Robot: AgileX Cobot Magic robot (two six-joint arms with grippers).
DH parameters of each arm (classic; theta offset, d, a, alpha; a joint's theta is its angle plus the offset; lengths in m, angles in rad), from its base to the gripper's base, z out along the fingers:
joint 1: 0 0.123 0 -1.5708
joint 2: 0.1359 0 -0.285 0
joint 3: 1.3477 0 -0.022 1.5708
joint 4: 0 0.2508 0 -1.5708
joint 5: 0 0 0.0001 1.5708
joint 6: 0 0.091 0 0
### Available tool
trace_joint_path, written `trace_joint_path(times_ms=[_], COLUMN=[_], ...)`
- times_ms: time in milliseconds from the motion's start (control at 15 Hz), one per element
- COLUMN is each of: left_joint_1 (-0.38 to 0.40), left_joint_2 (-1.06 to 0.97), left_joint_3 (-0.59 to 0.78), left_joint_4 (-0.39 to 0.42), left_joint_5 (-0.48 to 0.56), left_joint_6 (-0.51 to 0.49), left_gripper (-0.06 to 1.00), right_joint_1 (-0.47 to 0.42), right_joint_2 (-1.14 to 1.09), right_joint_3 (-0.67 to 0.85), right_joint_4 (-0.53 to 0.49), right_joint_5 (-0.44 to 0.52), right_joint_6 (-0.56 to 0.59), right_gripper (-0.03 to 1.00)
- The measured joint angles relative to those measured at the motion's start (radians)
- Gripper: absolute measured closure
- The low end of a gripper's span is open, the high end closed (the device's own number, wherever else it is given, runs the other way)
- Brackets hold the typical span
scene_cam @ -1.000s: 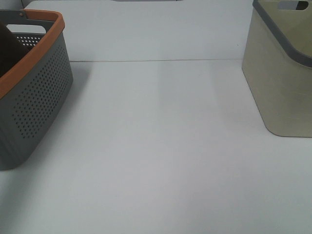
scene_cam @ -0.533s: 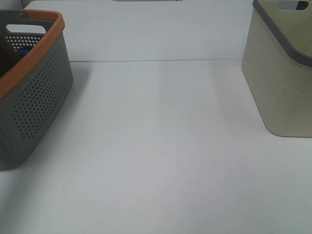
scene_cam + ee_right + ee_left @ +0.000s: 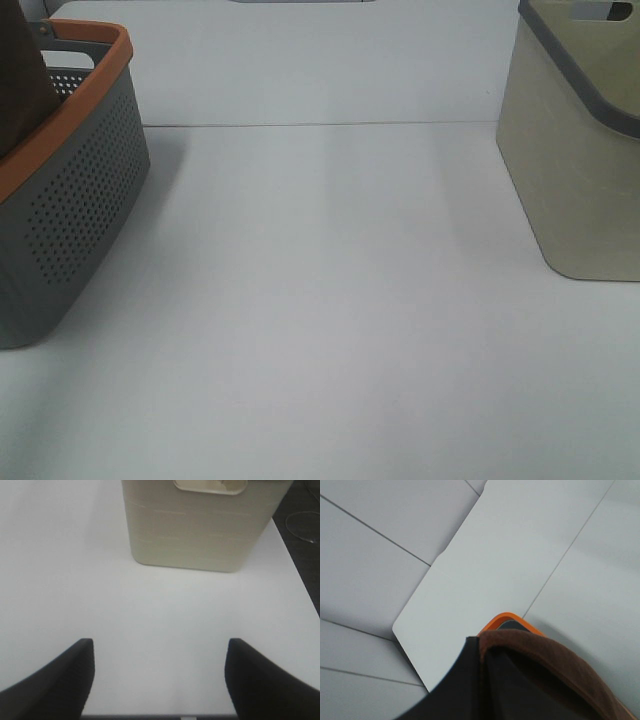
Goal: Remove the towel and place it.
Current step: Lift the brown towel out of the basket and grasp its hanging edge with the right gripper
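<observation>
The dark brown towel hangs at the far left edge of the exterior view, rising out of the grey basket with the orange rim. In the left wrist view the towel drapes over the dark fingers of my left gripper, which is shut on it above the basket's orange rim. My right gripper stands open over bare table, with nothing between its fingers. Neither arm shows in the exterior view.
A beige basket with a grey rim stands at the right of the white table; the right wrist view shows the basket ahead of the open fingers. The table's right edge lies beside it.
The towel lay low inside the grey basket before. Now it rises above the rim at the left edge of the exterior view. Baskets have not moved.
</observation>
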Motion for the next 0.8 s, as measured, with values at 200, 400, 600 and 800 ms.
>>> trace_joint_path(times_ms=[200, 400, 600, 800], left_joint_1=[-0.205, -0.388, -0.479, -0.493], left_joint_2=[0.086, 0.229, 0.364, 0.436], left_joint_3=[-0.077, -0.272, -0.432, -0.451], left_joint_4=[0.21, 0.432, 0.514, 0.522], left_joint_5=[-0.031, 0.004, 0.041, 0.018], left_joint_6=[-0.104, -0.193, -0.22, -0.254], left_gripper=[0.94, 0.94, 0.94, 0.94], right_joint_1=[0.0, 0.0, 0.0, 0.0], right_joint_2=[0.106, 0.235, 0.325, 0.36], right_joint_3=[-0.005, -0.005, -0.005, -0.005], right_joint_4=[0.176, 0.326, 0.398, 0.417], right_joint_5=[-0.099, -0.156, -0.235, -0.321], right_joint_6=[-0.103, -0.248, -0.327, -0.333], right_gripper=[0.24, 0.24, 0.24, 0.24])
